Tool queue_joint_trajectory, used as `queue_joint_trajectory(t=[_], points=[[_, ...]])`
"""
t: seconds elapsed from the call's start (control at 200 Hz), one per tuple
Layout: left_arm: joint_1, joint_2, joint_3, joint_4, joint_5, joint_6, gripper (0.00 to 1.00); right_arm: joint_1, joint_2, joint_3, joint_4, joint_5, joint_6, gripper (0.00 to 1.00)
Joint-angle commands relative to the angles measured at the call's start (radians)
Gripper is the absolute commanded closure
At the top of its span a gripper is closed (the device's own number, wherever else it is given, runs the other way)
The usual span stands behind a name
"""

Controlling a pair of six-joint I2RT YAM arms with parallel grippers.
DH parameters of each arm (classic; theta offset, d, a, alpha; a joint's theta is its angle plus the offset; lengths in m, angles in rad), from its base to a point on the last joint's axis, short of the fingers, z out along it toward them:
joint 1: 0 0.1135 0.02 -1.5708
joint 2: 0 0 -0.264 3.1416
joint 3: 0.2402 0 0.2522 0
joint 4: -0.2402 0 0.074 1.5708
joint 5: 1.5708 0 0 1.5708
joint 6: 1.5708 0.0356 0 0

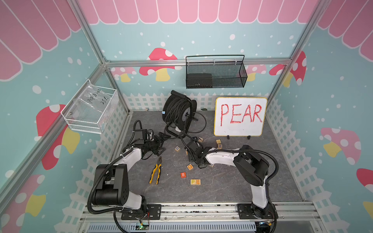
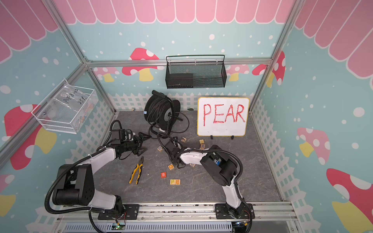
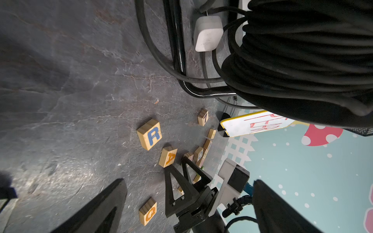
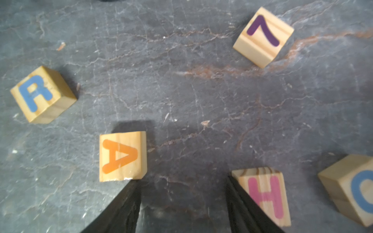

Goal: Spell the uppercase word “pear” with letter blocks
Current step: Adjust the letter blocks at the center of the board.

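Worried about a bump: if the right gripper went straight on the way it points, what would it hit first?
Probably the bare table: the right gripper aims between the A block and the H block. One fingertip sits by the A block's edge, so it might clip that first; depth is unclear.

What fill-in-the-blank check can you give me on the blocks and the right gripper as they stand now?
1. The P block touches the block lettered ___.
2. The R block has its letter coloured ___.
3. The right gripper is open, with the A block by one fingertip and the pink-lettered ___ block by the other.
4. The solid red cube bears a white ___.
Missing words: E; blue; H; B.
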Motion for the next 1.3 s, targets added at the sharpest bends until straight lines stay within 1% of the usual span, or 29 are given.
queue_joint_trajectory(t=[0.0,0.195,0.405,0.515,0.626,0.726,0.841,0.991,1.141,1.291], points=[[0.007,-0.002,-0.008,0.021,0.005,-0.014,0.01,-0.014,0.063,0.025,-0.047,-0.001,0.01,0.33],[0.008,-0.002,-0.008,0.024,0.008,-0.018,0.01,-0.034,0.094,0.057,-0.022,-0.018,0.001,0.33],[0.009,-0.002,-0.01,0.028,0.011,-0.023,0.01,-0.035,0.091,0.077,0.006,-0.022,-0.023,0.33],[0.008,-0.004,-0.011,0.031,0.011,-0.024,0.01,-0.036,0.074,0.08,-0.005,-0.004,-0.023,0.33],[0.009,-0.008,-0.01,0.034,0.012,-0.025,0.01,-0.037,0.041,0.075,-0.027,0.038,-0.009,0.31],[0.008,-0.02,-0.007,0.031,0.012,-0.016,0.01,-0.038,0.005,0.066,-0.01,0.028,-0.017,0.3],[0.005,-0.044,0.002,0.0,-0.012,0.01,0.01,-0.037,-0.032,0.049,0.042,-0.019,-0.027,0.31],[-0.027,-0.091,0.051,-0.114,-0.078,0.102,0.01,-0.034,-0.047,0.05,0.076,-0.073,-0.017,0.3],[-0.046,-0.148,0.071,-0.174,-0.144,0.152,0.01,-0.033,-0.012,0.077,0.077,-0.108,-0.012,0.32],[-0.052,-0.162,0.074,-0.187,-0.152,0.159,0.01,-0.024,0.016,0.103,0.057,-0.112,0.009,0.33]])
